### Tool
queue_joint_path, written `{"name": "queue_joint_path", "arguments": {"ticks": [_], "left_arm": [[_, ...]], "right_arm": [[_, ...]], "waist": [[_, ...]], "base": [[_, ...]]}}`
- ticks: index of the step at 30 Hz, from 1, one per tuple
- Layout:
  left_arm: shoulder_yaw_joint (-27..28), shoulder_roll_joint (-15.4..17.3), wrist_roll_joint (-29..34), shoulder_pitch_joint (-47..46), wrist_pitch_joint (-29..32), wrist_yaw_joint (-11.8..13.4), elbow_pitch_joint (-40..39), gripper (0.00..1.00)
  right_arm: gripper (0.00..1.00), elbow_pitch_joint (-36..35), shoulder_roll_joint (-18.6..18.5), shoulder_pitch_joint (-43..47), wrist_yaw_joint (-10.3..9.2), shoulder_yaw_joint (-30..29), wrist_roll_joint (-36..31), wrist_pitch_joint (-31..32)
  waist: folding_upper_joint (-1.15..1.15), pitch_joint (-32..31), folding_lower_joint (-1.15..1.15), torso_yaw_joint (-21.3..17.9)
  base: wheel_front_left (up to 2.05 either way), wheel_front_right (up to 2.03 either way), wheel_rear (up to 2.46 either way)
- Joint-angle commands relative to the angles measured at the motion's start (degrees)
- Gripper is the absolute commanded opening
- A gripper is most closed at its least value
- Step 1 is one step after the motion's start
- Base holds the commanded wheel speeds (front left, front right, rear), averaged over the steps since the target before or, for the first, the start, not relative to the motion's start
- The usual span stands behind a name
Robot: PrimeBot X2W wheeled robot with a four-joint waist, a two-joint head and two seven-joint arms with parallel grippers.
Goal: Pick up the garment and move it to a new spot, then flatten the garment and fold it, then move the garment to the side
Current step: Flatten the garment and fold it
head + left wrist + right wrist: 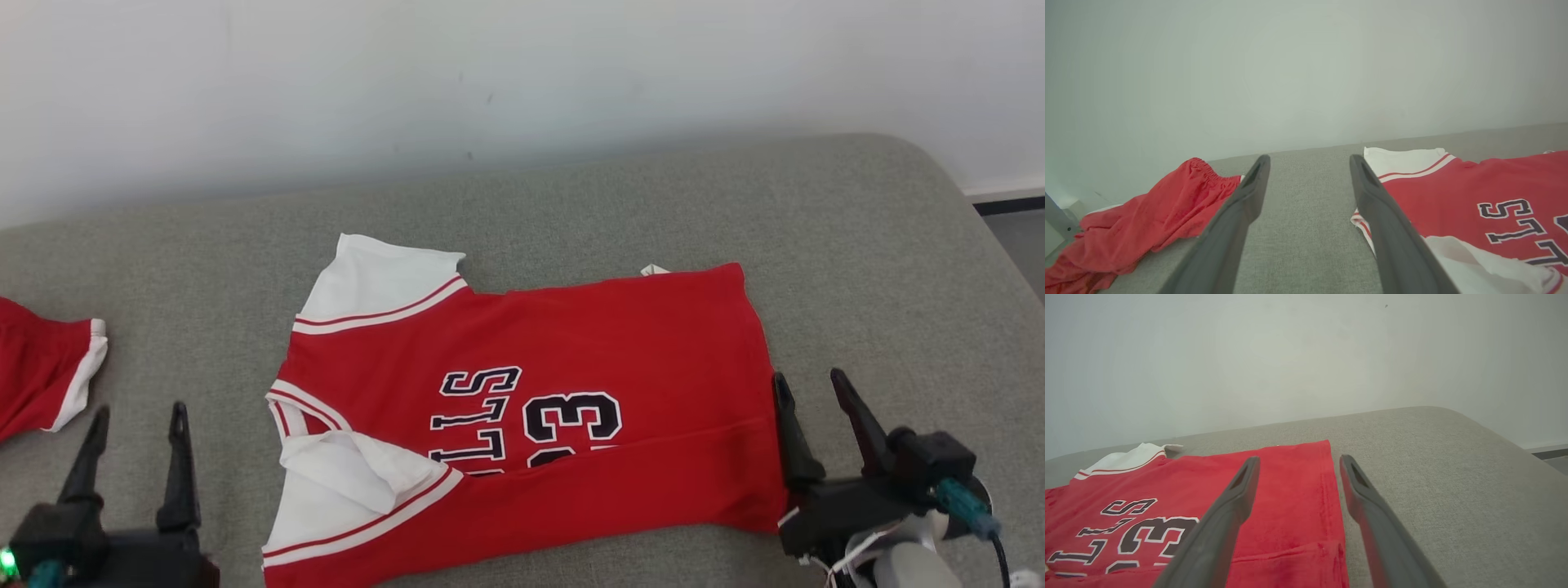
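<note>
Two hands, both open wide and empty. Jersey (571, 359) lies flat on the grey pad (882, 269), long axis left–right: sleeves toward the left, hem toward the right, near edge already folded over. Right hand (808, 378) is just beside the hem's near corner, so it is the nearer arm. Left hand (139, 408) stands apart from the sleeves, between the jersey and the red shorts (37, 367). White wall (490, 82) behind; bare pad beyond the hem.

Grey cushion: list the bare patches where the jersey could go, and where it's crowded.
Bare: right end of the grey cushion beyond the jersey; far strip between jersey and wall; gap between jersey and red shorts, ahead of the left gripper. Crowded: centre and left edge.
</note>
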Motion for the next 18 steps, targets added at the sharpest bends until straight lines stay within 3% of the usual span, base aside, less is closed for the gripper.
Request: {"name": "queue_joint_path", "arguments": {"ticks": [1,7,18], "left_arm": [[-0.94,1.67,-0.82,-3.94,-0.07,-0.17,1.50,1.00],[-4.72,6.82,-2.48,-15.37,1.27,-0.49,5.15,1.00],[-22.48,15.68,-16.21,-38.31,9.19,-0.35,16.33,1.00]], "right_arm": [[1.00,1.55,-0.50,-3.34,-0.14,0.67,-0.34,-0.24],[1.00,7.19,-1.49,-12.68,-0.14,1.85,-0.34,0.00],[1.00,21.03,-2.68,-31.31,-0.14,5.30,0.87,2.54]], "waist": [[0.00,2.77,0.00,-1.35],[0.00,7.88,0.00,-2.99],[0.00,16.17,0.00,-4.87]], "base": [[0.00,0.00,0.00],[0.00,0.00,0.00],[0.00,0.00,0.00]]}}
